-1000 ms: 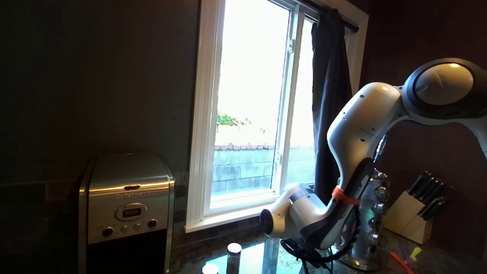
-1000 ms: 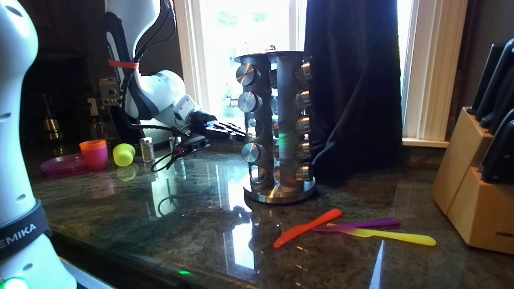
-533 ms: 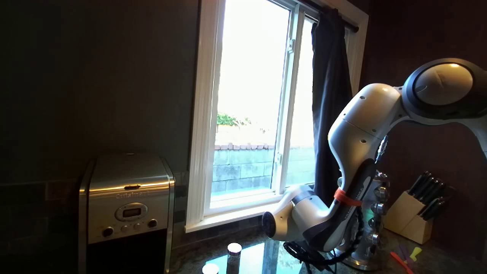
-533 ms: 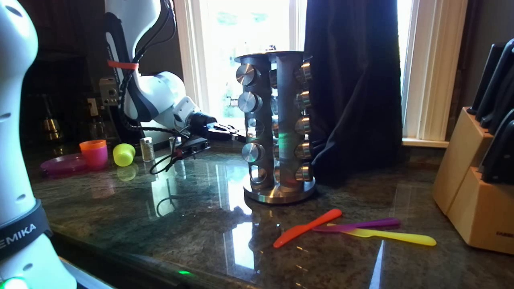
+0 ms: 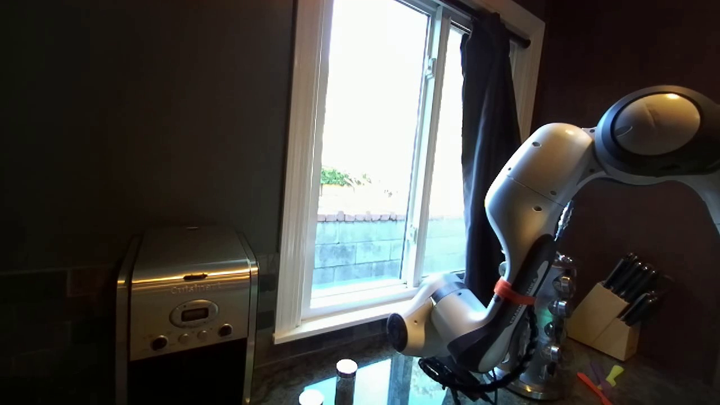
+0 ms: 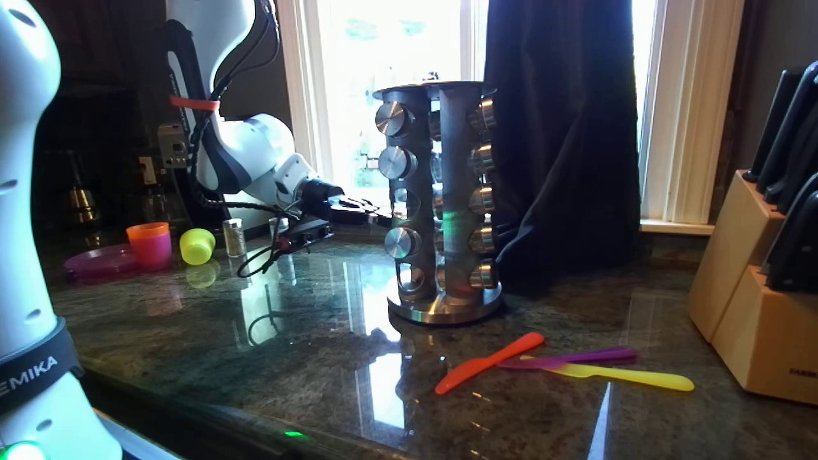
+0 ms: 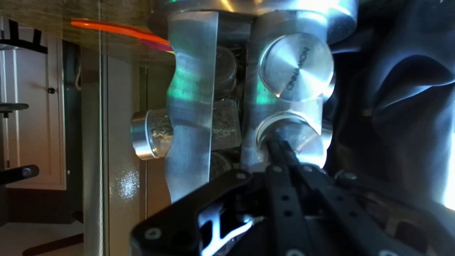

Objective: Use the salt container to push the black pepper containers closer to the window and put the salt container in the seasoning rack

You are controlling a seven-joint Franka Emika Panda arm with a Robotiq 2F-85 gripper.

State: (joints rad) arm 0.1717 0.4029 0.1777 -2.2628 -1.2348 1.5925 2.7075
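Coffee maker (image 5: 191,304): silver, well left of the arm (image 5: 523,219) and gripper (image 7: 279,144) in an exterior view.
Plate (image 6: 102,262): purple, on the counter (image 6: 223,358), farthest left of the gripper in an exterior view.
Pink cup (image 6: 153,250): left of the gripper, an orange cup (image 6: 148,228) showing at its top.
Yellow cup (image 6: 197,246): tilted, nearer the gripper.
Two jars (image 6: 234,238): silver-capped, upright, left of the gripper in both exterior views; cannot tell which is salt or pepper.
Counter: dark, glossy stone below the gripper, mirroring the bright window (image 6: 390,57) behind it.
Gripper: closed, fingertips together at a round lid or opening (image 7: 307,142) in the rack (image 6: 459,255); contact unclear.
Rack: right in front of the fingertips; a lid (image 7: 296,67) marked CINNAMON just beside them.
Curtain (image 6: 562,147): dark, right of the gripper.
Plastic knives (image 6: 489,364): orange, purple, yellow, lower right of the gripper.
Knife block (image 6: 735,300): wooden, farthest right of the gripper.
Behind the arm: the gripper, in an exterior view.
Behind the wrist camera (image 6: 307,237): part of one jar.
Cut off: coffee maker and jar bottoms in an exterior view; knife block's side in an exterior view.
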